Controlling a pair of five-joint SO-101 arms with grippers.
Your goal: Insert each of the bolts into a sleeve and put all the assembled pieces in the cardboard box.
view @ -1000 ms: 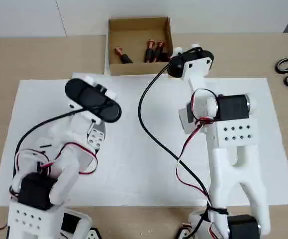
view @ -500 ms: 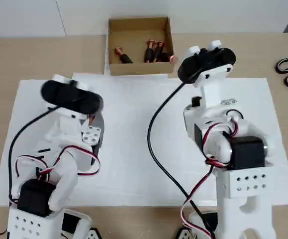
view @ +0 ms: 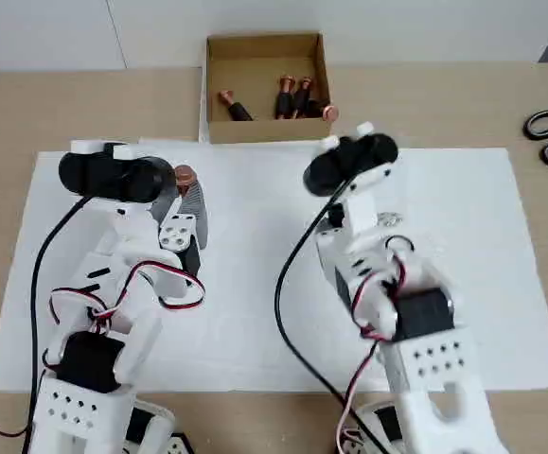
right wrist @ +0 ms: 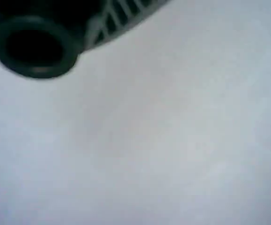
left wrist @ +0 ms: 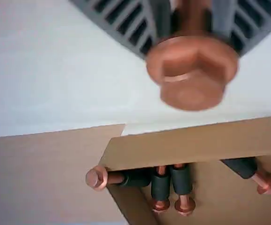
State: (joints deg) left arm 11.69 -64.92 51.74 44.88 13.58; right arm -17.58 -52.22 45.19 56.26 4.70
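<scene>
Pulled back from the cardboard box (view: 264, 39), my right hand (right wrist: 65, 18) grips a sleeve (right wrist: 32, 45), my left hand (view: 186, 194) a bolt (left wrist: 191, 70); misaligned, they'd jam.

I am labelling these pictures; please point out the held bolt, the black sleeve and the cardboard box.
bolt (left wrist: 191, 72), left wrist view, on its copper head.
sleeve (right wrist: 37, 71), right wrist view, on its black rim.
cardboard box (view: 255, 83), high view, on its bare floor.
</scene>
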